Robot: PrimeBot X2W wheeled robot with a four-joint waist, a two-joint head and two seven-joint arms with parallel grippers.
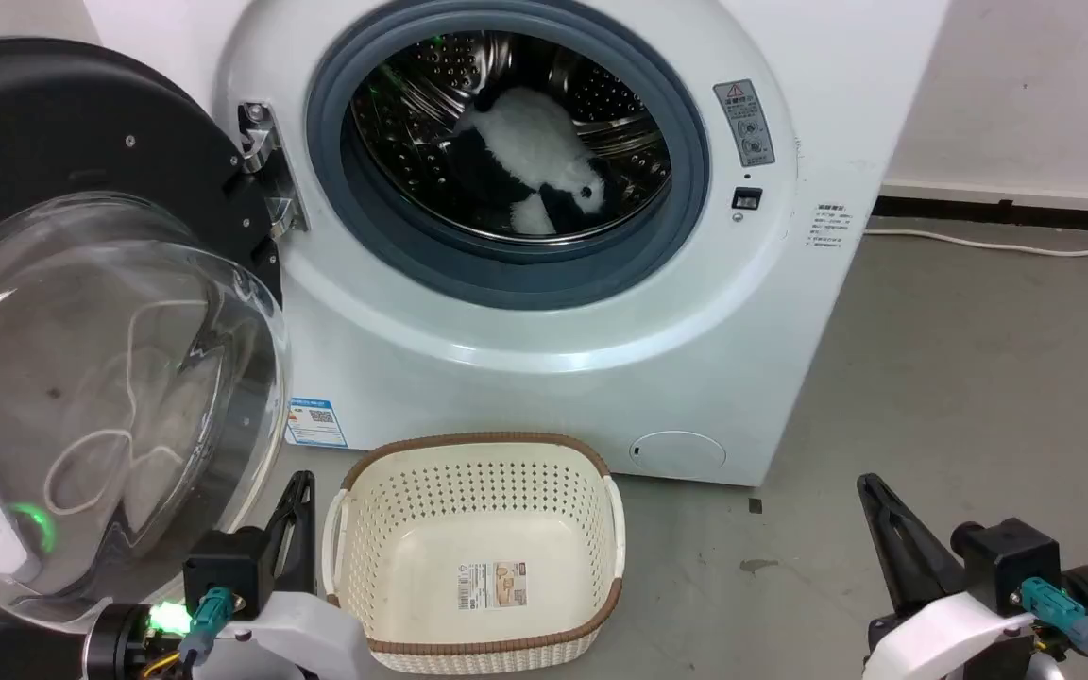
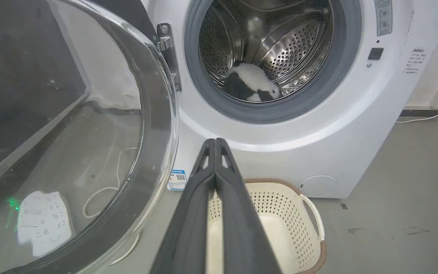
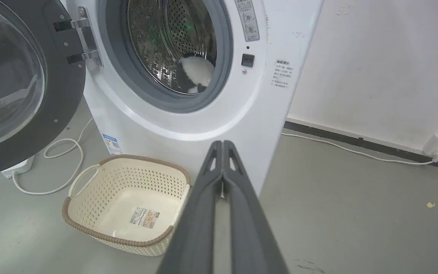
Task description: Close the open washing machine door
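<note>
The washing machine (image 1: 544, 321) (image 2: 280, 129) (image 3: 188, 125) stands white and front-loading, its steel drum showing behind a grey rubber ring. Inside lies a black-and-white plush toy (image 1: 530, 170) (image 2: 253, 82) (image 3: 194, 74). The washing machine door (image 1: 81, 312) (image 2: 70, 125) (image 3: 17, 83) hangs wide open on its left hinge, glass bowl bulging toward me. My left gripper (image 1: 301, 480) (image 2: 215, 141) is shut and empty, low beside the door's lower edge. Low at the right, the right gripper (image 1: 867, 482) (image 3: 222, 144) is shut and empty too, apart from the machine.
A cream perforated basket (image 1: 355, 510) (image 2: 314, 213) (image 3: 89, 179) sits on the grey floor in front of the machine, between my grippers. A white cable (image 3: 63, 152) loops on the floor under the door. Another cord (image 1: 1007, 247) runs along the right wall.
</note>
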